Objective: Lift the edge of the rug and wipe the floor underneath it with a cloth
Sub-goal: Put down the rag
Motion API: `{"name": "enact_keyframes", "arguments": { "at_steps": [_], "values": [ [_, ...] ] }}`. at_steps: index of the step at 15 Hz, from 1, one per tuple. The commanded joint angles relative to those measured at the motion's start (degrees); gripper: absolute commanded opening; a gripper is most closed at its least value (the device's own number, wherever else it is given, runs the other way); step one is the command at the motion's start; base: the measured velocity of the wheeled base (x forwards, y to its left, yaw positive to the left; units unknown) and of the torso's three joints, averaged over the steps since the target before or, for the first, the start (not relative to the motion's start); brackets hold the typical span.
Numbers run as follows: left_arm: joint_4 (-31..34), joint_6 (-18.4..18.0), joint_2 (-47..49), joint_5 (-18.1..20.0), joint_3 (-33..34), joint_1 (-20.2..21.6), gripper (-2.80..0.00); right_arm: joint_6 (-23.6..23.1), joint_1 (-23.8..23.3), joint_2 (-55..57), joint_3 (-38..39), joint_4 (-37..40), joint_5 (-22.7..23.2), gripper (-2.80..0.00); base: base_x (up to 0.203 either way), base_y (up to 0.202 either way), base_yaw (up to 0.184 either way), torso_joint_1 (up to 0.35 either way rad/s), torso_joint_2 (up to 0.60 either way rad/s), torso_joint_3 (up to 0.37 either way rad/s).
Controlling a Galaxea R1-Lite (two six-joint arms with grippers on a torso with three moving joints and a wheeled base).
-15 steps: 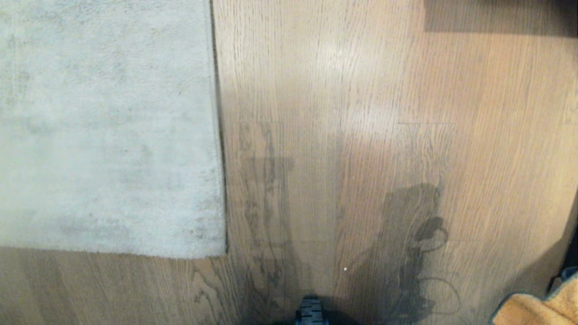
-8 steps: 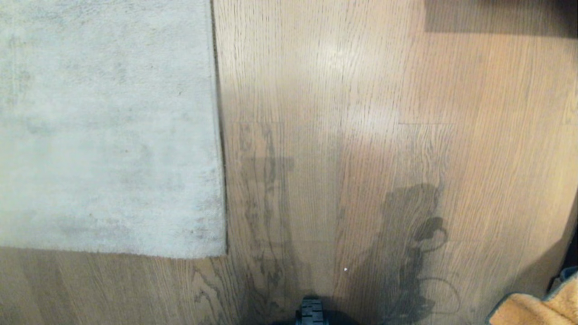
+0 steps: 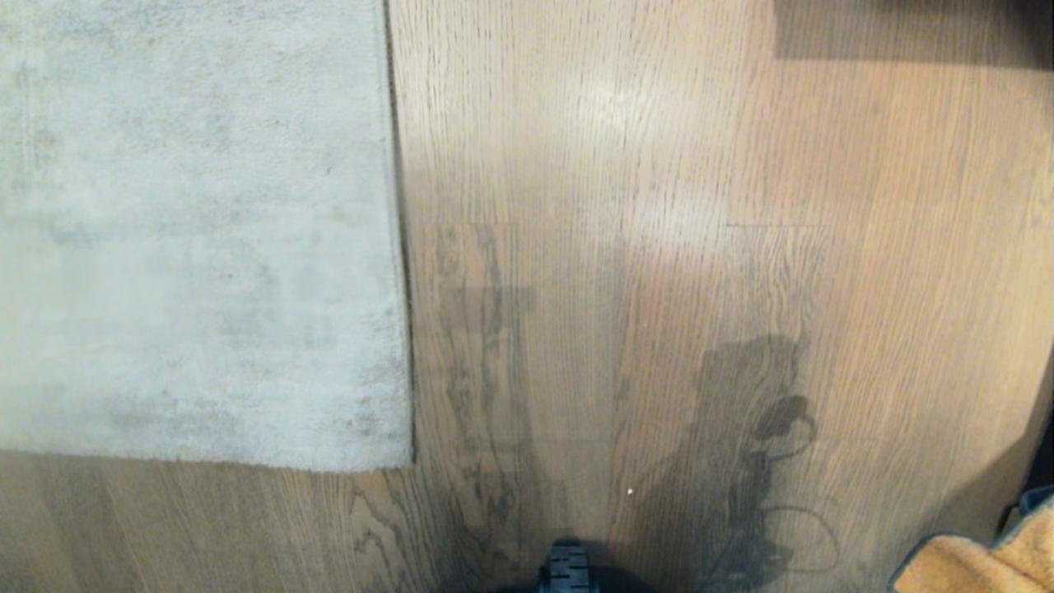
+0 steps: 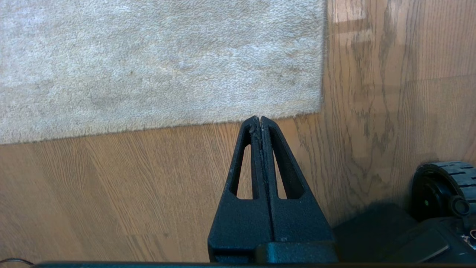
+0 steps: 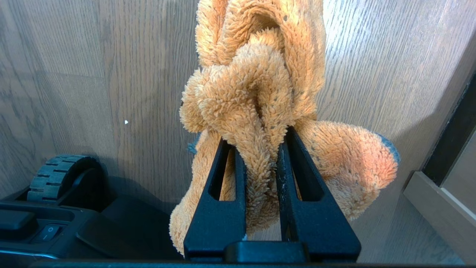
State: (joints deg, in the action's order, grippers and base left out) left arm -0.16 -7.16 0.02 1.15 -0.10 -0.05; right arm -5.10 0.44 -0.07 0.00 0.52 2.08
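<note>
Left end effector (image 4: pixel 259 121) is pinched shut and empty, hanging above bare floor (image 4: pixel 111 186) with its tips pointing at the rug edge (image 4: pixel 186 124) just ahead; the corner (image 4: pixel 319 111) lies slightly toward the robot's middle. Right end effector (image 5: pixel 260 149) is clamped on the cloth (image 5: pixel 256 93), well apart from the rug. Judging by this, the left arm is nearer for lifting, though it must open first. In the head view, that edge (image 3: pixel 206 459) runs crosswise.

The floor (image 3: pixel 659 165) is smooth, faintly glossy grained wood. The rug edge (image 3: pixel 395 329) is matt short pile. The cloth (image 5: pixel 260 93) is fluffy orange microfibre.
</note>
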Motion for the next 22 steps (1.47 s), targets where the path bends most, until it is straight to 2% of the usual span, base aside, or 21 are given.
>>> {"name": "enact_keyframes", "arguments": {
  "at_steps": [1,14,19,22],
  "values": [
    [-0.02,-0.05,-0.02,0.0,0.01,0.02,-2.8,-0.08,0.0,0.07,0.0,0.0,0.02,-2.8,0.0,0.0,0.0,0.0,0.0,0.0],
    [-0.02,0.03,-0.02,0.0,0.01,0.0,-2.8,0.53,0.0,0.07,0.0,0.0,0.2,-2.8,0.0,0.0,0.0,0.0,0.0,0.0],
    [-0.02,0.04,-0.02,0.0,0.01,-0.04,-2.8,-0.54,0.0,0.19,-0.26,0.62,0.32,-2.8,0.0,0.0,0.0,0.0,0.0,0.0],
    [-0.02,0.04,-0.02,0.0,0.08,-0.03,-2.8,-0.66,0.02,4.98,-2.77,0.31,0.8,-2.8,0.0,0.0,0.0,0.0,0.0,0.0]
  ]
}}
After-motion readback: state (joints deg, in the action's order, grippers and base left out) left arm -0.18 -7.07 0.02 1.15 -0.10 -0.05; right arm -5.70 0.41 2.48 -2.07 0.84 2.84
